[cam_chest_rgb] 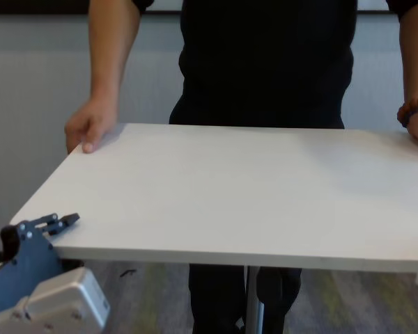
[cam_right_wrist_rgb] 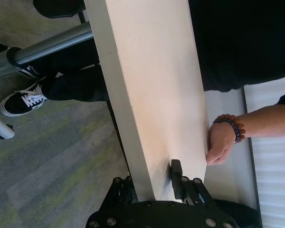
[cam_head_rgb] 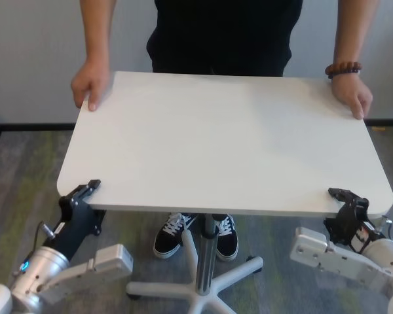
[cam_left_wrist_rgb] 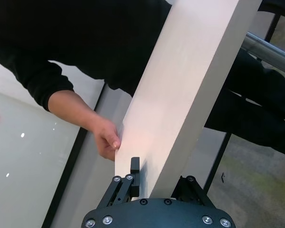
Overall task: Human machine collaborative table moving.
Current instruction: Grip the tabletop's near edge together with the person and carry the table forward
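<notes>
White table (cam_head_rgb: 223, 144) on a slim pole, gripped at both far corners by the human (cam_head_rgb: 226, 33). Left tool (cam_head_rgb: 85, 190) clamped on near left corner, right tool (cam_head_rgb: 344, 196) clamped on near right corner. Left wrist view: edge pinched between fingers (cam_left_wrist_rgb: 135, 167). Right wrist view: same pinch, beaded bracelet (cam_right_wrist_rgb: 230, 124) beyond. Chest view: left tool on near left corner.

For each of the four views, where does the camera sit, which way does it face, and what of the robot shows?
Head: high, looking down on the table; left gripper and right gripper clamp its near corners.
Chest: lower, facing the human; only the left gripper shows.
Left wrist: along the tabletop edge, own fingers.
Right wrist: the same, own fingers.
Shared: every view shows table and human.
</notes>
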{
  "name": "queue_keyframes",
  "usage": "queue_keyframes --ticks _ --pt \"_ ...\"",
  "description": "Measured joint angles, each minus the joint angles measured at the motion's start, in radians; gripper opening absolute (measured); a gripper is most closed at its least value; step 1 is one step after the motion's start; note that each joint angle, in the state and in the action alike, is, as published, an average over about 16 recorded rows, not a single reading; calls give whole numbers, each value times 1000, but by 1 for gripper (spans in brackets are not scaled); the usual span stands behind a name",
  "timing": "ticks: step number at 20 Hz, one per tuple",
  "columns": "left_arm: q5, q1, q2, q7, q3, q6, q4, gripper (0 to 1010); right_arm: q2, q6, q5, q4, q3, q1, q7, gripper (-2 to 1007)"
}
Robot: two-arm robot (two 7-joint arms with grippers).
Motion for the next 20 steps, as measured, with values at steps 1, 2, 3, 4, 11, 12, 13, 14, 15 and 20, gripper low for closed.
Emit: queue_keyframes --ticks 1,2,3,4,11,12,13,14,15,20 --pt "0 -7 -3 -1 1 0 6 323 -2 -3 -1 6 1 7 4 356" --pt "0 -15 -6 -1 3 1 12 323 -4 -7 -2 13 2 14 8 356" --pt "0 -22 -9 -2 4 1 18 323 -6 -11 -3 20 3 22 11 356" --pt "0 -30 -12 -2 6 1 25 323 -8 -15 -5 28 3 30 15 356" --pt "0 -86 -35 -1 19 1 81 323 -26 -41 -14 85 3 83 32 356" --pt "0 -94 -39 -1 22 1 90 323 -28 -45 -15 93 3 90 34 356" --pt "0 -102 -42 0 24 0 99 323 -30 -49 -16 102 3 97 35 356" --pt "0 -110 -46 1 26 0 108 323 -32 -52 -16 110 3 104 36 356" --pt "0 -118 -49 2 29 -1 116 323 -34 -56 -17 119 2 111 37 356" --pt "2 -154 -64 11 42 -3 157 323 -42 -71 -18 157 -2 141 39 356"
